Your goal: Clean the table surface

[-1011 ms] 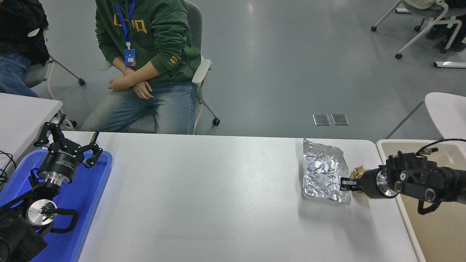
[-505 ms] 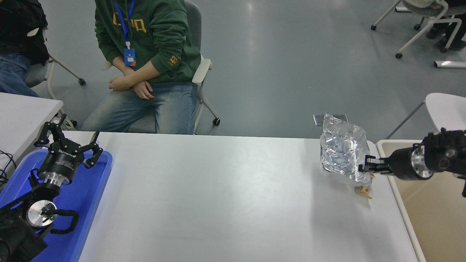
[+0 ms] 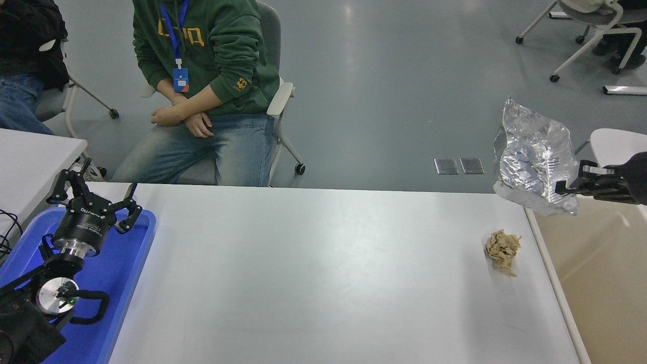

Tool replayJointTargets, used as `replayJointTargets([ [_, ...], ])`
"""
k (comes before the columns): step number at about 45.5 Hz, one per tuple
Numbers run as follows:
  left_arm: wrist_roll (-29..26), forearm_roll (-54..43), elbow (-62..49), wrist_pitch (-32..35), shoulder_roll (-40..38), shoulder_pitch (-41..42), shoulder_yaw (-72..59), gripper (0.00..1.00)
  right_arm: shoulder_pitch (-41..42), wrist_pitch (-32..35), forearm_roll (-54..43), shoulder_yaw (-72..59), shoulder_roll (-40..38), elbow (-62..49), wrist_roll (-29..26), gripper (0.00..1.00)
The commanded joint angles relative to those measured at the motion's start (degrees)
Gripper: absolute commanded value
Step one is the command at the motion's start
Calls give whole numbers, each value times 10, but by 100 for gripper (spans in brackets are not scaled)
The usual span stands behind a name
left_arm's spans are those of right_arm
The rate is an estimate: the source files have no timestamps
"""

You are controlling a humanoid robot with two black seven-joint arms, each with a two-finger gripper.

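The white table surface [image 3: 313, 273] spans the view. My right gripper [image 3: 565, 188] is shut on the right edge of a crumpled silver foil sheet [image 3: 533, 162] and holds it in the air past the table's far right corner, over the beige bin [image 3: 601, 283]. A crumpled brown paper wad [image 3: 502, 248] lies on the table near its right edge, below and left of the foil. My left gripper [image 3: 96, 197] is parked open above the blue tray [image 3: 121, 273] at the lower left.
A person in a green hoodie [image 3: 202, 55] sits at the far side, hands on their lap. Another person sits at the top left. A smaller white table [image 3: 30, 156] stands at the left. Chairs stand at the top right.
My right gripper has lifted the foil off the table and carried it up and to the right, over the bin. The brown paper wad stays on the table, now uncovered.
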Motion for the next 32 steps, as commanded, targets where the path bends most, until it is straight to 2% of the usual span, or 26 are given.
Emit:
replayJointTargets([
  [1, 0, 0, 0, 0, 0, 1, 0, 100, 34, 33, -14, 1, -25, 3, 0, 0],
  [21, 0, 0, 0, 0, 0, 0, 0, 100, 19, 30, -20, 0, -20, -15, -1, 0],
  [32, 0, 0, 0, -1, 0, 0, 0, 100, -71, 24, -9, 11, 5, -171, 0, 0],
])
